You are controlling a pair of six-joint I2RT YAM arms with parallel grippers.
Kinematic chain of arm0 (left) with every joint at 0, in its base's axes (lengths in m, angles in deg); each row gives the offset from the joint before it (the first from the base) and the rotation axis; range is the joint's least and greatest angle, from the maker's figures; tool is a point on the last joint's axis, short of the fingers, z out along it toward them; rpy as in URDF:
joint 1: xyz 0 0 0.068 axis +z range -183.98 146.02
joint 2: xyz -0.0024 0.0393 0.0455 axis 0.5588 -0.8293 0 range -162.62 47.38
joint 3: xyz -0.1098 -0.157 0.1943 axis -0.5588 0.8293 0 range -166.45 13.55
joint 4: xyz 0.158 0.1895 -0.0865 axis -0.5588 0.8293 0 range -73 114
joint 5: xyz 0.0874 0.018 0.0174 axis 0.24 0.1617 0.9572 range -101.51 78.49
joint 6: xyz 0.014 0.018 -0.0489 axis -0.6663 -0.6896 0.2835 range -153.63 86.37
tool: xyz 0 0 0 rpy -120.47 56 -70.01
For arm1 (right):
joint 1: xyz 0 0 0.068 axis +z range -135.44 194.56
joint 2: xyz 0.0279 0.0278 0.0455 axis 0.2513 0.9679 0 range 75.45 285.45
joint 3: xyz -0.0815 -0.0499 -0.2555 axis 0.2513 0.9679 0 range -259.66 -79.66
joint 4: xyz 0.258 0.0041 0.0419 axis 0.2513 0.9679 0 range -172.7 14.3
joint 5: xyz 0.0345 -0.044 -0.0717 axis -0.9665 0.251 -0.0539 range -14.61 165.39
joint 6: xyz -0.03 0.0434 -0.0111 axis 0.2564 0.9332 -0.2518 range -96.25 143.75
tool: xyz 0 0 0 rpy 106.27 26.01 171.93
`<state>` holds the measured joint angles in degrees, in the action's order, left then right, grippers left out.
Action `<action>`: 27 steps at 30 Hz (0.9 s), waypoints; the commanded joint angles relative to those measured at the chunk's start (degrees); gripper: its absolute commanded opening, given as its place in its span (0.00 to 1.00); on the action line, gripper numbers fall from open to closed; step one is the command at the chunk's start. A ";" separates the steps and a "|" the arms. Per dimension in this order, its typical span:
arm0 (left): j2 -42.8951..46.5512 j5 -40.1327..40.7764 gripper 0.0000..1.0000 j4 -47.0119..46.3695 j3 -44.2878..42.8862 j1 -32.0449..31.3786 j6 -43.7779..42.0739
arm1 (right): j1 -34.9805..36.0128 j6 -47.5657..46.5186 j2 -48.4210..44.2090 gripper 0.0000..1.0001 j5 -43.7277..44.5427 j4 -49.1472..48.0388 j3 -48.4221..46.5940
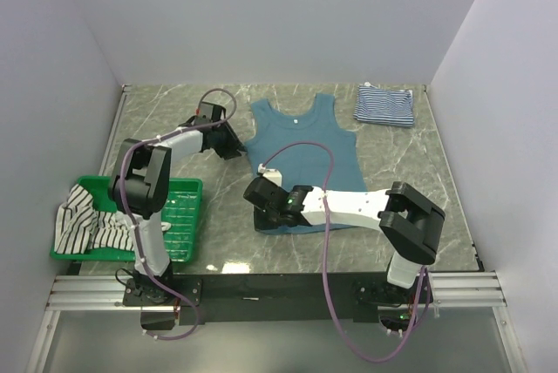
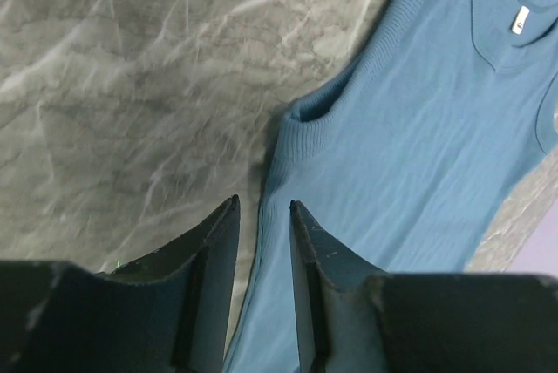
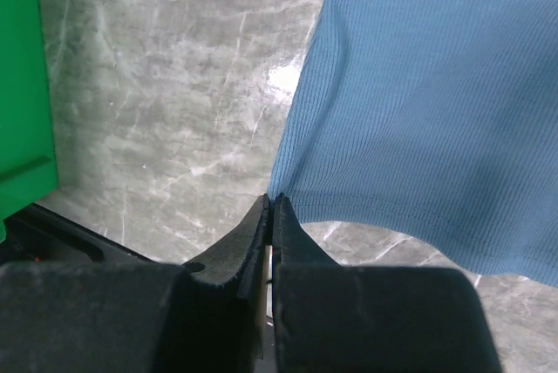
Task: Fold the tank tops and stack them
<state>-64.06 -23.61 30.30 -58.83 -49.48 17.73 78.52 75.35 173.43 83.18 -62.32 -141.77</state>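
White walls box in a grey marbled desk (image 1: pixel 418 181), and the teal-blue tank top (image 1: pixel 292 125) lies flat in the middle of it, neck toward the far wall. One top, the fine navy-and-white striped one (image 1: pixel 384 105), sits folded in the far right corner. The broader black-and-white striped one (image 1: pixel 83 227) waits bunched in the green basket (image 1: pixel 185 188) at my left.

I judge I am at the start of folding the teal top, the second of the three. My right claw (image 3: pixel 271 203) has its fingers pressed together on the near left corner of the hem, and the cloth rises slightly to the tips. My left claw (image 2: pixel 264 207) stands parted by a narrow gap, straddling the left side edge just below the armhole, with the cloth edge running between the fingers and nothing pinched yet.

Next I would close the left claw on that edge, then carry both grips together across toward the right side, so that the left half lays over the right. If one hand leads the other, the fold will skew.
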 commanded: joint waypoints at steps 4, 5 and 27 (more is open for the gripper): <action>-3.08 0.58 0.34 -4.34 -3.99 -0.93 -0.55 | -0.07 0.79 -1.82 0.00 -0.58 -1.66 0.67; -3.43 1.37 0.34 -3.81 -4.35 -1.02 -0.47 | 0.02 0.70 -1.82 0.00 -0.67 -1.57 0.67; -5.02 11.92 0.01 4.63 -13.22 0.56 -2.66 | 0.81 0.79 3.71 0.00 -5.94 -3.42 -7.67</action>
<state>-69.79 -15.70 32.95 -69.38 -50.07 16.39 78.74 75.80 175.79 79.58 -64.03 -145.48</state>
